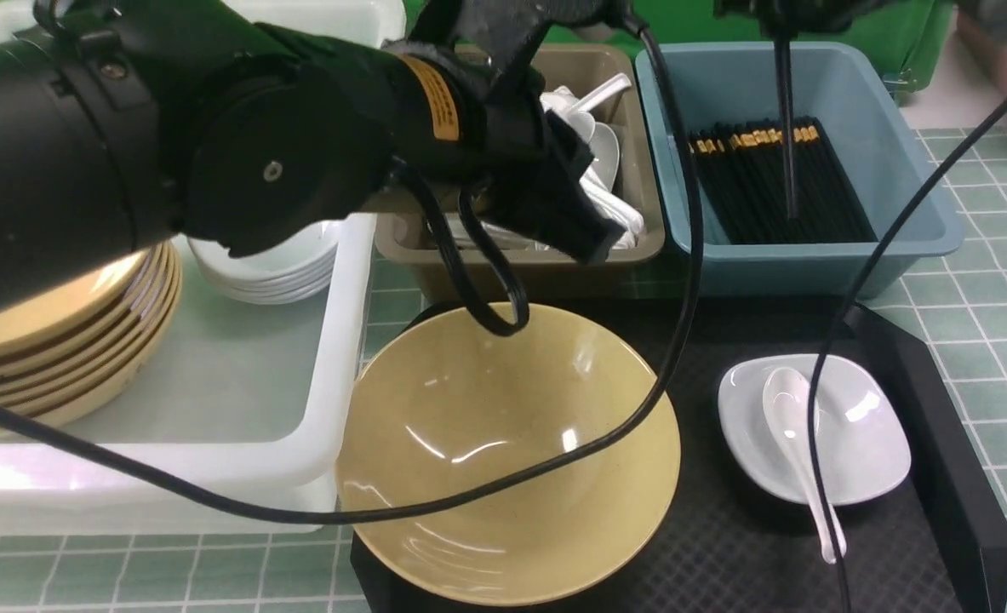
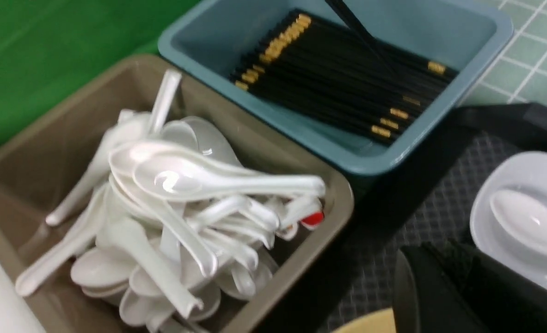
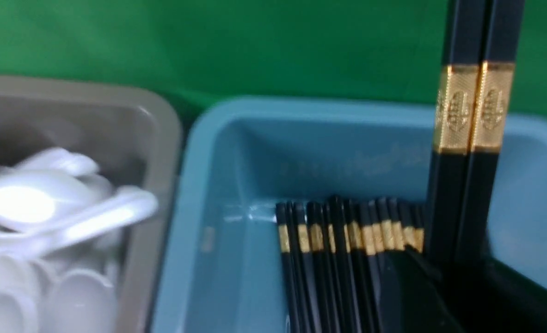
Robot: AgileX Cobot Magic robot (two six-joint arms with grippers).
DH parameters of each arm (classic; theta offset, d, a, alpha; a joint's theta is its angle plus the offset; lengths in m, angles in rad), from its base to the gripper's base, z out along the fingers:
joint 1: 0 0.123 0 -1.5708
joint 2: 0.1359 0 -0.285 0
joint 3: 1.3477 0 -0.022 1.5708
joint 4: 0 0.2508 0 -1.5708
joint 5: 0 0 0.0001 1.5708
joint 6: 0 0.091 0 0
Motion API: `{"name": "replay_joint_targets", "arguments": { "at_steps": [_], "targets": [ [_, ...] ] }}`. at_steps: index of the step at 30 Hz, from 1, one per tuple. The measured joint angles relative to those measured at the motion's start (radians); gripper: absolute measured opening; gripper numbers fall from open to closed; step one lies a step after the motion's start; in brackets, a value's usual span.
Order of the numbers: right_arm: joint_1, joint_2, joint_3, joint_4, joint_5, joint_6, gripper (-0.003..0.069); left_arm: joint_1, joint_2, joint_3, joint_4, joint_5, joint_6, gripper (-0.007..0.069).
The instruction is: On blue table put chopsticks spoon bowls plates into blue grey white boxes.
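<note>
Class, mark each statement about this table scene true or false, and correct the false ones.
1. A white spoon lies in the small white plate on the black tray. True.
2. The blue bin holds spoons. False: it holds black chopsticks; the spoon pile sits in the grey-brown bin.
3. The right gripper holds a chopstick pair upright over the blue bin. True.
4. The tan bowl on the tray contains a spoon. False: it is empty.
</note>
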Motion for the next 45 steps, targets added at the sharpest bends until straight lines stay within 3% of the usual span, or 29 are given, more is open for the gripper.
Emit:
{"name": "replay_joint_targets", "arguments": {
  "at_steps": [3,9,11,14,19,25,27,35,45],
  "targets": [
    [-0.001,0.046,0.001,0.001,-0.011,0.014,0.0180,0.000,0.000,0.000,0.000,0.074,0.000,0.0001],
    [-0.001,0.039,-0.007,0.025,0.110,-0.042,0.0335,0.000,-0.039,0.001,-0.001,0.216,0.000,0.0001],
    [-0.001,0.007,-0.026,0.079,0.271,-0.159,0.0422,0.000,-0.090,0.001,-0.002,0.287,0.000,0.0001],
    [-0.001,-0.038,-0.030,0.142,0.430,-0.297,0.0462,0.000,-0.161,0.001,-0.001,0.378,-0.001,0.0001],
    [-0.001,-0.161,0.091,0.235,0.474,-0.378,0.0470,0.000,-0.233,0.012,-0.004,0.453,0.000,0.0001],
    [0.011,-0.365,0.405,0.285,0.474,-0.404,0.0470,0.000,-0.309,0.116,-0.013,0.460,0.000,0.0001],
    [0.021,-0.464,0.602,0.289,0.470,-0.407,0.0470,0.000,-0.323,0.166,-0.016,0.440,0.000,0.0001],
    [0.075,-0.615,1.049,0.291,0.241,-0.321,0.0471,0.000,-0.326,0.293,-0.034,0.355,0.000,0.0001],
    [0.189,-0.568,1.181,0.294,0.023,-0.225,0.0471,0.000,-0.326,0.300,-0.042,0.317,0.000,0.0001]
  ]
}}
